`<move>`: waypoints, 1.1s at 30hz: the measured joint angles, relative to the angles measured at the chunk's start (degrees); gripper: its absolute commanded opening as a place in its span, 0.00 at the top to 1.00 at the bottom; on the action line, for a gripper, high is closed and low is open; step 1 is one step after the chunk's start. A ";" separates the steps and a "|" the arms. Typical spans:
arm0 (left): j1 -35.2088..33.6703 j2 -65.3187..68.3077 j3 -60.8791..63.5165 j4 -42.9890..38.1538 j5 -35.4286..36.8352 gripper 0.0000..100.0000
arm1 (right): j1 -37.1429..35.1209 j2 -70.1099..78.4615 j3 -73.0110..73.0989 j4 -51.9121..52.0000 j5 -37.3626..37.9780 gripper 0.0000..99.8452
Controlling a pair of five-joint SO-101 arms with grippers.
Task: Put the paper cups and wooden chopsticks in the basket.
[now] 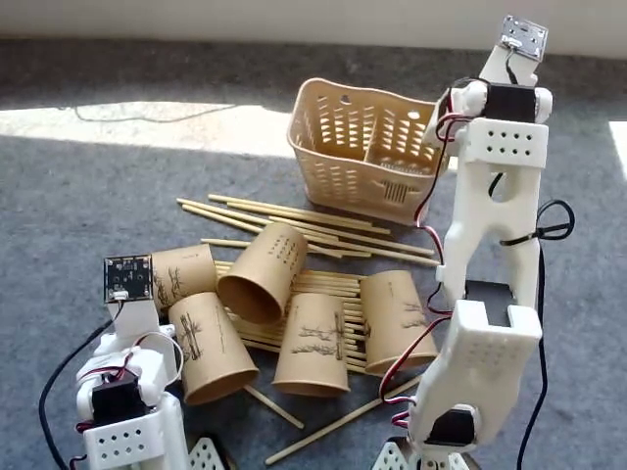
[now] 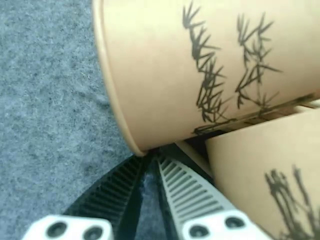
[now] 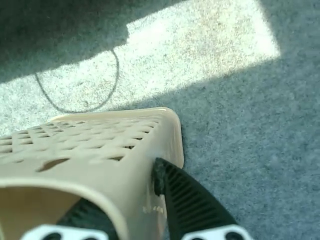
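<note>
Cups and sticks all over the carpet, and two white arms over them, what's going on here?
Two robot arms are meant to put paper cups and wooden chopsticks into a basket. The right end effector is clamped on the basket's wall, one finger inside and one outside. The left end effector is shut, its tips at the rim of a cup lying on its side. Five cups and the chopsticks lie on the carpet; I see none in the basket.

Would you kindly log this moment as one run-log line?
left gripper: shut, at cup rim | right gripper: shut on basket | cups, chopsticks: on carpet
</note>
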 measured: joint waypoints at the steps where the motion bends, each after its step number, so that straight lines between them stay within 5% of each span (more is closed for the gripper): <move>1: 0.00 0.00 0.00 0.00 0.00 0.99 | 0.00 0.00 0.00 0.00 0.00 0.88; 15: 0.00 0.00 0.00 0.00 0.00 0.99 | -3.60 -1.23 -0.88 3.78 6.59 0.83; 24: 0.00 0.00 0.00 0.00 0.00 0.99 | -4.66 -13.45 -0.88 8.79 7.82 0.83; 33: 0.00 0.00 0.00 0.00 0.00 0.99 | -5.71 -23.56 8.79 9.76 17.23 0.83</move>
